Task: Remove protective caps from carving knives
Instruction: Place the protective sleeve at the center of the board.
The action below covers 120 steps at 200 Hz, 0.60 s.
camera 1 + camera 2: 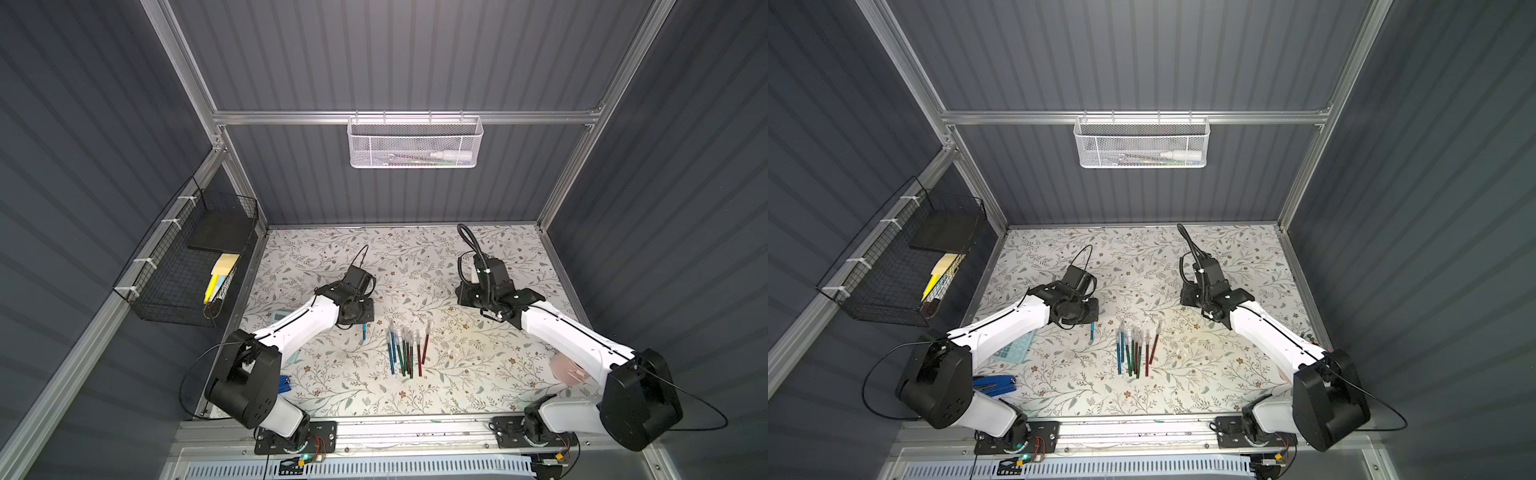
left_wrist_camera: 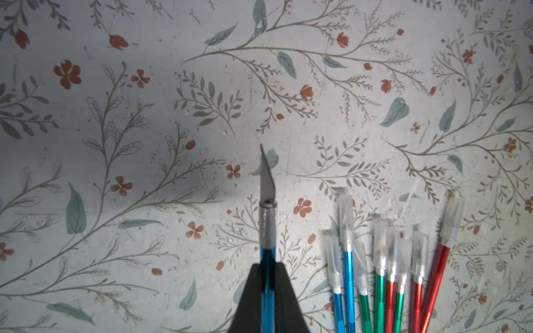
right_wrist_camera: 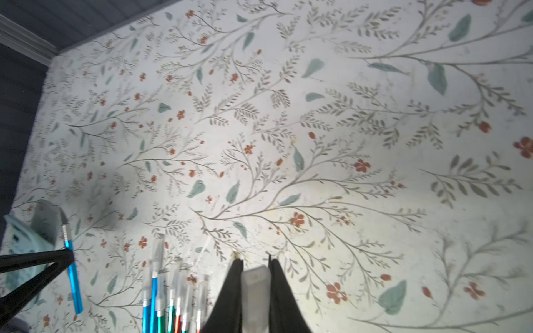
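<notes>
The table (image 1: 415,266) lies open at far centre; the row of capped knives (image 1: 405,351) blocks the near middle.

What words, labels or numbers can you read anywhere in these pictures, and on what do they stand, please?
No text is legible.
White bottle in the white mesh basket: label, if any, too small.
Teal gridded pad: markings too blurred.
Carving knives and protective caps: no print visible.

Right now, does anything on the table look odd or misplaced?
Only the blue knife in the left gripper: its blade is bare, while the right gripper holds one cap. The other knives lie capped.
</notes>
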{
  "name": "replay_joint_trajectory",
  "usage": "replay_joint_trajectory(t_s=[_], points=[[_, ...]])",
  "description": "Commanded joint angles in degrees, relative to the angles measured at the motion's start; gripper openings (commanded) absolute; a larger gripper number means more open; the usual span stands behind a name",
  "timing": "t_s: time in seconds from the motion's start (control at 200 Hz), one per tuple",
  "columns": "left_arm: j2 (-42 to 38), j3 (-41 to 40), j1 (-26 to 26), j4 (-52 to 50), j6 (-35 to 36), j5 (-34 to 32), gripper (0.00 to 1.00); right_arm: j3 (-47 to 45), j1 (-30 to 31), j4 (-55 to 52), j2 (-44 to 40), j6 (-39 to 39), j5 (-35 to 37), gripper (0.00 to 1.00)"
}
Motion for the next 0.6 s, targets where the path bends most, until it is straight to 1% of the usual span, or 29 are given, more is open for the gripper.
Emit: replay_joint_trajectory(t_s=[0.0,0.14,0.335,0.595], points=[[2.2,2.1,2.0,-1.5,-0.7,1.7,0.00,0.5,-0.4,-5.1,3.3,-1.6,3.9,0.16],[4.8,3.9,3.9,-1.7,-0.5,2.1,0.00,2.1,-1.7,-7.2,8.9,-2.0,5.7,0.16],[8.0,6.4,5.6,-1.6,0.0,2.3,0.00,3.5,-4.2,-7.1,15.7,-1.9,3.8,0.16],[12.3,8.0,6.8,-1.3,-0.3,4.4,0.00,5.5,-5.1,-7.3,20.7,-1.6,3.0,0.23]])
